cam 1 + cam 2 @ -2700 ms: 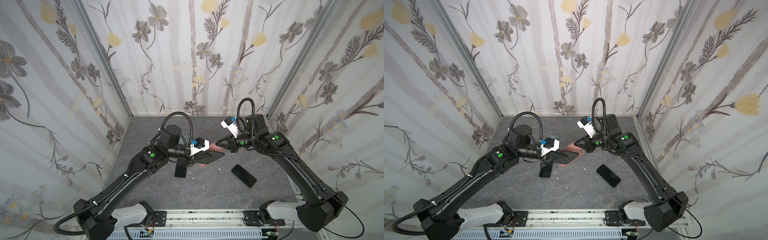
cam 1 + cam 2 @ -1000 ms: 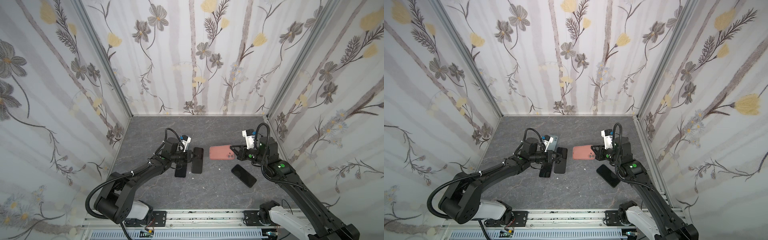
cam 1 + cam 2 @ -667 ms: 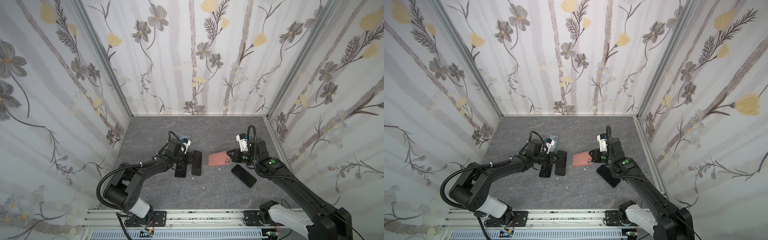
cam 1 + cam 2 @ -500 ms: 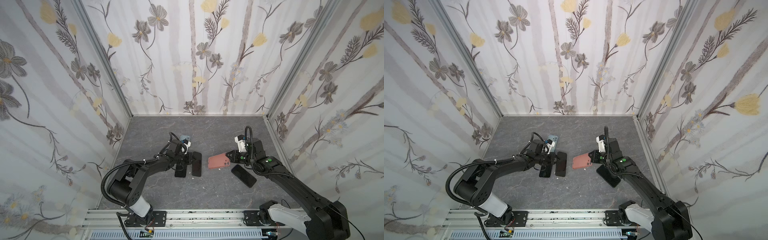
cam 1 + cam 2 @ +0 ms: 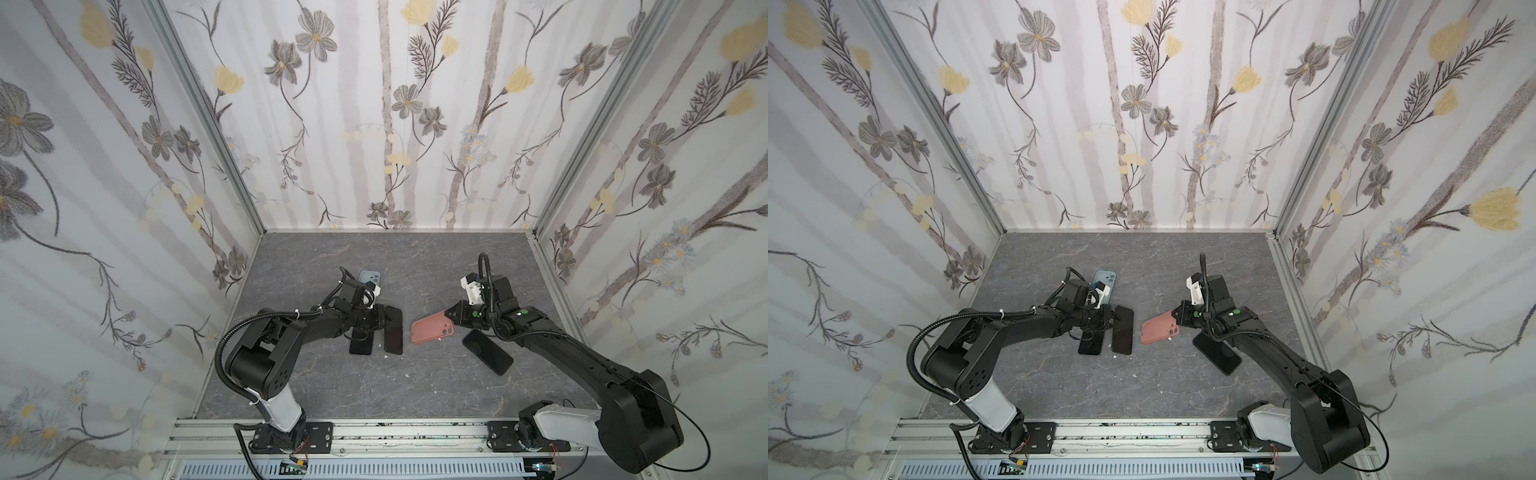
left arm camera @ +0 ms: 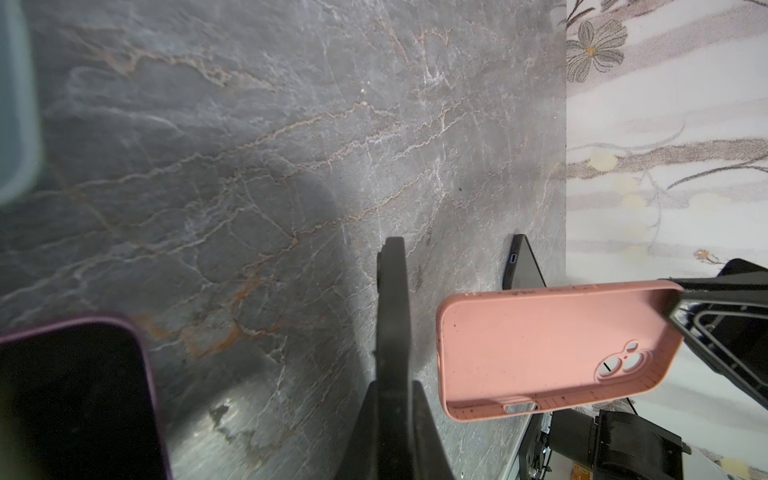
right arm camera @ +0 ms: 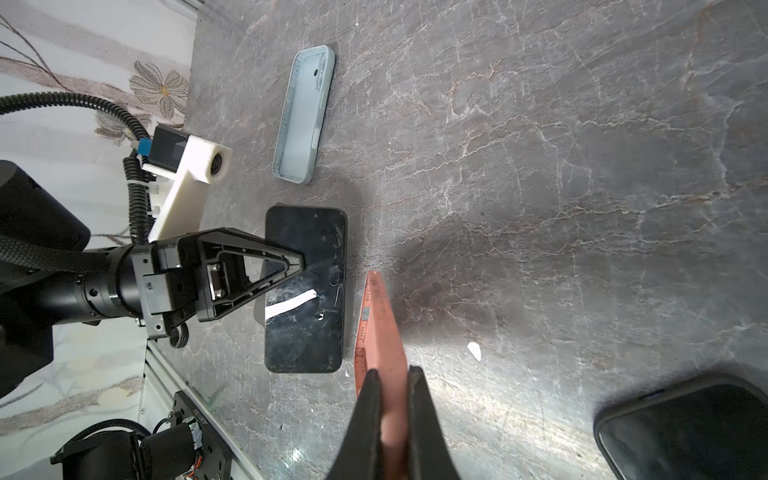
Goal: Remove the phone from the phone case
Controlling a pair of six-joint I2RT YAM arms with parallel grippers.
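My right gripper (image 5: 451, 318) (image 7: 392, 374) is shut on one end of the pink phone case (image 5: 430, 330) (image 5: 1158, 330) and holds it tilted low over the table. The left wrist view shows the inside of the phone case (image 6: 540, 349), and it is empty. The black phone (image 5: 393, 330) (image 7: 305, 291) is held up off the table, left of the case and apart from it. My left gripper (image 5: 384, 321) (image 6: 390, 266) is shut on the phone's near edge.
A second dark phone (image 5: 360, 341) lies partly under my left gripper. A purple-rimmed one (image 6: 70, 395) shows close beneath it. A dark phone (image 5: 486, 351) (image 7: 685, 428) lies by my right arm. A light blue case (image 5: 368, 276) (image 7: 305, 120) sits behind my left wrist. Walls enclose three sides.
My right gripper has carried the pink case toward the front and tilted it. The phone stays in my left gripper and has shifted slightly with it. My left gripper has barely shifted.
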